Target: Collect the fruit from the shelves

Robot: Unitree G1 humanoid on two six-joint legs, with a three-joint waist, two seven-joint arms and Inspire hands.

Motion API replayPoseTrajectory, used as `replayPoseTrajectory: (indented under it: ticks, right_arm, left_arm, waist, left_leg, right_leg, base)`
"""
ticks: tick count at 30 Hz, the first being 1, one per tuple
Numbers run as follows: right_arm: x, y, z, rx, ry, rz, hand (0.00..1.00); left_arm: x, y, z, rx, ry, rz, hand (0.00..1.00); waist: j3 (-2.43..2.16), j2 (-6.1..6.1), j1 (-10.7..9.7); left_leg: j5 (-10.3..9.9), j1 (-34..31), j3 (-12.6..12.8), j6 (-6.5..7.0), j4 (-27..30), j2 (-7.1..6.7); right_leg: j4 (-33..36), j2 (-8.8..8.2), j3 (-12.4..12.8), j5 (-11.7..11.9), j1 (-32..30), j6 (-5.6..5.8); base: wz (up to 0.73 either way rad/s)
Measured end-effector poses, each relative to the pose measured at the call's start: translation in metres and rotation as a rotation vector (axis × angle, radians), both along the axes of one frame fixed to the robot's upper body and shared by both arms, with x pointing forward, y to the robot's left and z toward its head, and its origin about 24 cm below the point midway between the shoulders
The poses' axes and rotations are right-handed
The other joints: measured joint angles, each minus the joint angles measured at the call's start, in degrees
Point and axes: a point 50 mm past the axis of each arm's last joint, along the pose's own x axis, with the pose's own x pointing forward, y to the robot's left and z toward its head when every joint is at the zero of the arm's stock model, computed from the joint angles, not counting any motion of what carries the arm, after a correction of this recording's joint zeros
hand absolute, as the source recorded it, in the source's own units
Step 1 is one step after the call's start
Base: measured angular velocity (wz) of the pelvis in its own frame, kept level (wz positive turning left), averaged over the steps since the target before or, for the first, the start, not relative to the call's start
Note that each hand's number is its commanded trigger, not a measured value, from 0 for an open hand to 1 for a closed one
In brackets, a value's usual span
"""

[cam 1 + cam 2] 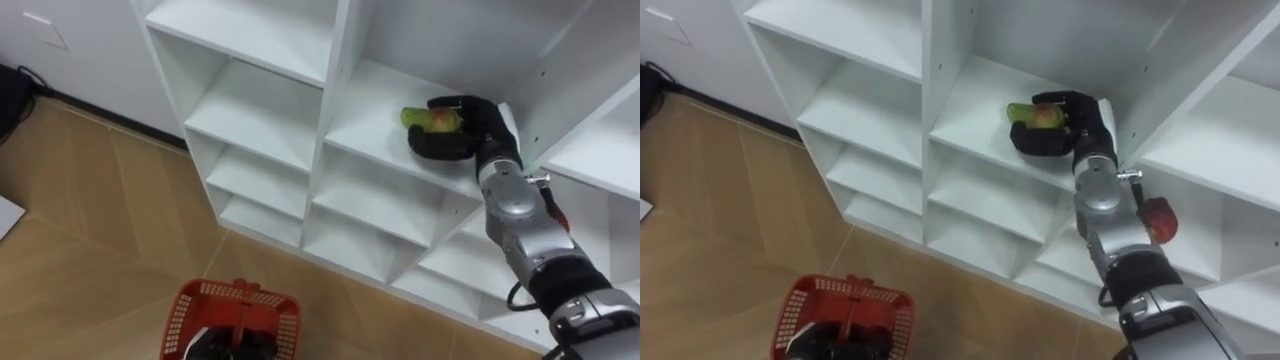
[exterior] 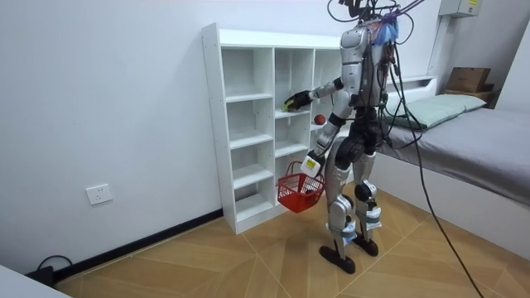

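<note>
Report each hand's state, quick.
Left hand: closed round the handle of the red basket.
Right hand: closed around the green fruit on the shelf.

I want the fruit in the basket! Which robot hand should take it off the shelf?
The right. The right robot hand is curled round the green-yellow fruit on the closet shelf. The left robot hand is low down, holding the red basket by its handle, so it is busy.

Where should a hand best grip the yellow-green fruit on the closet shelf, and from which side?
Grip the fruit around its rounded middle, from the compartment's open front: walls close the other sides. It lies on the shelf; the right hand curls round it so.
</note>
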Motion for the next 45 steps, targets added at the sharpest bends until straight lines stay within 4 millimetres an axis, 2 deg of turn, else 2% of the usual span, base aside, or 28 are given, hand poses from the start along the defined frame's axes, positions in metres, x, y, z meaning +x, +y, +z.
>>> replayPoseTrajectory:
  ticks: [7,10,12,13,15,18,25,27,32,38,45]
  right_arm:
    - [-0.021,0.016,-0.009,0.033,0.012,0.110,1.00]
    - [-0.042,0.023,-0.019,0.077,0.040,0.166,1.00]
    - [-0.061,0.027,-0.028,0.094,0.076,0.207,1.00]
    - [-0.066,0.028,-0.031,0.098,0.084,0.215,1.00]
    - [-0.086,0.032,-0.038,0.115,0.112,0.246,1.00]
    - [-0.104,0.042,-0.038,0.149,0.114,0.293,1.00]
    - [-0.124,0.052,-0.045,0.111,0.153,0.387,1.00]
    - [-0.130,0.052,-0.049,0.120,0.173,0.386,1.00]
    - [-0.143,0.056,-0.057,0.131,0.213,0.397,1.00]
    - [-0.151,0.051,-0.071,0.087,0.279,0.395,1.00]
    - [-0.161,0.048,-0.087,0.017,0.358,0.408,1.00]
  left_arm:
    - [0.011,-0.004,0.007,-0.004,-0.062,0.009,1.00]
    - [0.010,-0.006,0.009,-0.006,-0.079,0.022,1.00]
    - [0.006,-0.010,0.009,-0.011,-0.088,0.028,1.00]
    - [0.005,-0.010,0.009,-0.010,-0.088,0.031,1.00]
    - [-0.003,-0.014,0.007,-0.020,-0.077,0.041,1.00]
    - [-0.002,-0.016,0.011,-0.035,-0.105,0.041,1.00]
    - [0.001,-0.017,0.013,-0.044,-0.119,0.047,1.00]
    - [0.003,-0.017,0.015,-0.052,-0.132,0.077,1.00]
    - [0.009,-0.022,0.020,-0.052,-0.168,0.066,1.00]
    - [0.009,-0.026,0.021,-0.061,-0.172,0.042,1.00]
    - [0.009,-0.029,0.021,-0.099,-0.170,-0.003,1.00]
  waist:
    - [-0.04,0.15,-1.5]
    - [-0.25,0.86,-3.3]
    - [-0.64,1.67,-4.4]
    - [-0.76,1.85,-4.5]
    - [-1.32,2.81,-4.5]
    - [-1.56,3.21,-5.0]
    - [-1.42,3.39,-6.0]
    - [-1.20,3.74,-6.0]
    - [-1.17,4.45,-6.1]
    - [-0.85,5.44,-7.6]
    - [-1.08,6.19,-7.8]
  left_leg:
    - [0.0,1.1,1.7,0.01,-0.2,0.30]
    - [0.0,1.9,1.8,0.03,-0.2,0.25]
    - [0.0,3.0,2.0,0.04,-0.5,0.25]
    - [0.0,3.4,2.4,0.04,-0.8,0.29]
    - [0.0,5.3,4.1,0.03,-1.9,0.61]
    - [0.0,6.6,5.1,-0.10,-2.4,0.93]
    - [0.0,9.0,5.8,-0.17,-3.4,0.86]
    - [0.0,9.1,6.3,-0.17,-3.6,0.91]
    - [0.0,9.3,6.7,-0.20,-4.2,0.95]
    - [-0.2,9.2,6.7,-0.23,-4.3,0.99]
    - [-0.3,9.0,7.5,-0.31,-4.4,1.27]
  right_leg:
    - [0.1,0.23,1.8,0.0,0.2,0.06]
    - [0.1,0.35,2.1,0.0,1.0,0.06]
    - [0.2,0.42,2.8,0.0,1.6,0.06]
    - [0.2,0.46,3.1,0.0,1.8,0.06]
    - [0.2,0.73,4.6,0.0,2.5,0.05]
    - [0.2,1.06,5.8,0.0,3.0,-0.05]
    - [-0.7,1.20,6.5,0.0,4.7,-0.04]
    - [-0.7,1.28,7.4,0.0,4.5,-0.01]
    - [-0.7,1.40,8.3,0.1,4.4,0.00]
    - [-0.7,1.54,8.5,0.1,4.2,0.01]
    - [-0.5,1.73,9.1,0.1,3.4,-0.07]
  base:
    - [-0.14]
    - [-0.07]
    - [-0.12]
    - [-0.32]
    - [-0.38]
    - [-0.23]
    - [-0.04]
    - [-0.12]
    - [-0.09]
    - [-0.02]
    - [-0.07]
